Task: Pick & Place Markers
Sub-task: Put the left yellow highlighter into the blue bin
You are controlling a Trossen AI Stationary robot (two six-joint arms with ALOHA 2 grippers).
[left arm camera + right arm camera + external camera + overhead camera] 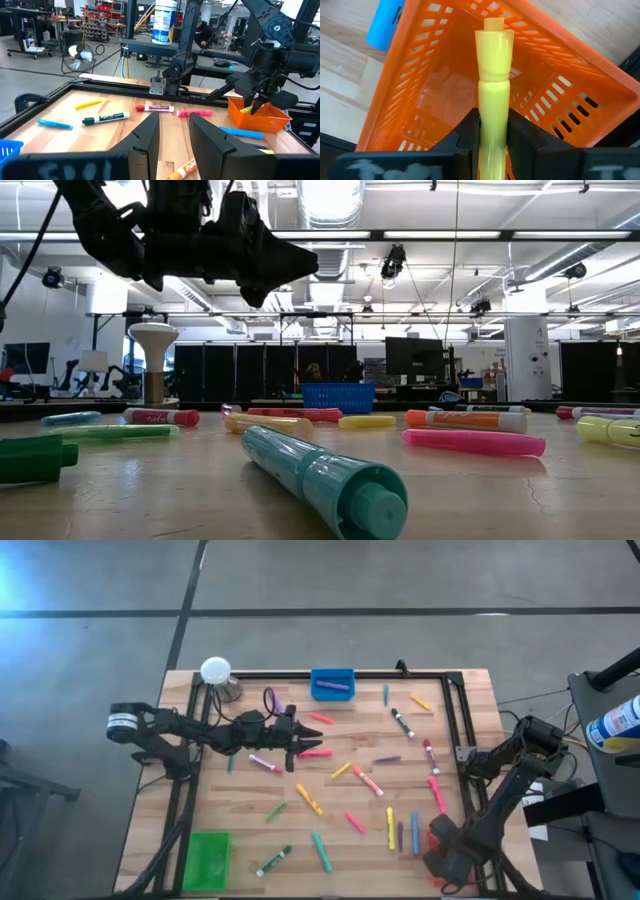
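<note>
Bright overhead ceiling lights (330, 195), glare on the tabletop (200, 480), soft shadows, nearest teal marker (320, 475) slightly blurred

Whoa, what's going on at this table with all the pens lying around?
Two robot arms are sorting markers scattered over a wooden table into trays. The right gripper is shut on a yellow marker, holding it over an orange basket at the table's near right corner. The left gripper hovers open above the middle, holding nothing. Many markers are not yet collected.
</note>
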